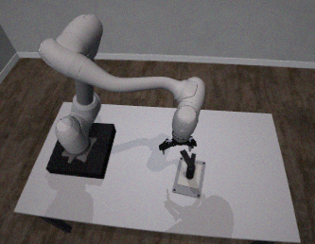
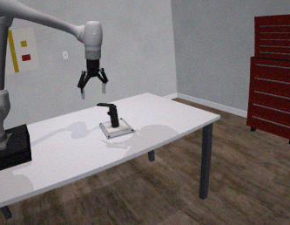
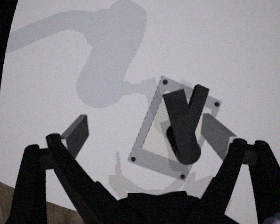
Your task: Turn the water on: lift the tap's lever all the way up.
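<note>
A black tap (image 1: 189, 168) stands on a small grey base plate (image 1: 189, 179) on the white table. It also shows in the exterior view (image 2: 112, 114) and in the wrist view (image 3: 184, 128). Its lever (image 2: 104, 105) sticks out roughly level from the top of the post toward the arm's side. My gripper (image 2: 92, 89) (image 1: 177, 147) points straight down, fully open and empty. It hangs well above the table, higher than the tap and a little toward the arm's base from it. In the wrist view the tap sits near the right finger (image 3: 215, 133), far below.
The arm's black base block (image 1: 82, 149) sits at the table's left end. A red tool cabinet (image 2: 273, 76) stands on the floor far to the right. The table's edge lies close in front of the tap plate.
</note>
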`<state>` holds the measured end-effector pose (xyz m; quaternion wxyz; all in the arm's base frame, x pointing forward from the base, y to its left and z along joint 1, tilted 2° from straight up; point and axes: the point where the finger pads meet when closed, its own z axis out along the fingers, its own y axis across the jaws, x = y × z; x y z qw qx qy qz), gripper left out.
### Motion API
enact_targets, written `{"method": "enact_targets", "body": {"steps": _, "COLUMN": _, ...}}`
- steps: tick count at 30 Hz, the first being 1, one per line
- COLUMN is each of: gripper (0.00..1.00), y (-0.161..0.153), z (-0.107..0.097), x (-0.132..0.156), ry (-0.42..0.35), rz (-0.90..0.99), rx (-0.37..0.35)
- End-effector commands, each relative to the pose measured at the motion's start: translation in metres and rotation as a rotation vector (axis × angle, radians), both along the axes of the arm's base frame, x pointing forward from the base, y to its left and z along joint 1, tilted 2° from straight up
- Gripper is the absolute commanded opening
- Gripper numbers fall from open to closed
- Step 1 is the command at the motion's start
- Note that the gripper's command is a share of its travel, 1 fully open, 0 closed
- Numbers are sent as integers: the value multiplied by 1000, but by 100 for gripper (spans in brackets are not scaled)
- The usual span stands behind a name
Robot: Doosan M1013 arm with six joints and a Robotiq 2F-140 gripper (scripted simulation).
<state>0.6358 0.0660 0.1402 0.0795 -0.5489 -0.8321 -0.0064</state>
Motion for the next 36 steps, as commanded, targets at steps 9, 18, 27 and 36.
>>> {"method": "enact_targets", "body": {"steps": 9, "gripper": 100, "y": 38, "z": 20, "x": 40, "ry": -118, "rz": 301, "rx": -109}}
{"method": "enact_targets", "body": {"steps": 18, "gripper": 0, "y": 38, "z": 20, "x": 40, "ry": -118, "rz": 301, "rx": -109}}
{"method": "enact_targets", "body": {"steps": 27, "gripper": 0, "y": 38, "z": 20, "x": 40, "ry": -118, "rz": 301, "rx": -109}}
{"method": "enact_targets", "body": {"steps": 36, "gripper": 0, "y": 38, "z": 20, "x": 40, "ry": -118, "rz": 301, "rx": -109}}
